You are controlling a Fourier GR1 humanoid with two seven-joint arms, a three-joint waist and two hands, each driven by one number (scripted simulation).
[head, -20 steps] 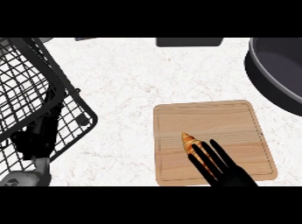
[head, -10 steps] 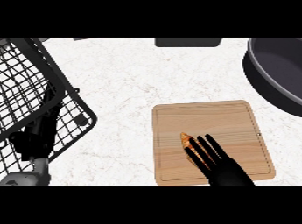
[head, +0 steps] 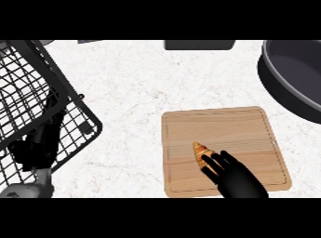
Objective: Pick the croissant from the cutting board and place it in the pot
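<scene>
The croissant [head: 200,151] is clasped on the near left part of the cutting board [head: 238,125] by the curled fingers [head: 216,165] of the right hand [head: 237,179], the pot [head: 300,79] is set far right on the counter [head: 135,83], and the left hand [head: 37,144] is rested, fingers straight, behind the wire basket [head: 25,83].

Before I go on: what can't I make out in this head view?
All in the head view:
- Croissant: lower part hidden under the right hand; grip unclear.
- Pot: cut off by the view's right edge.
- Left hand: dark shape seen through the wire basket; pose unreadable.
</scene>
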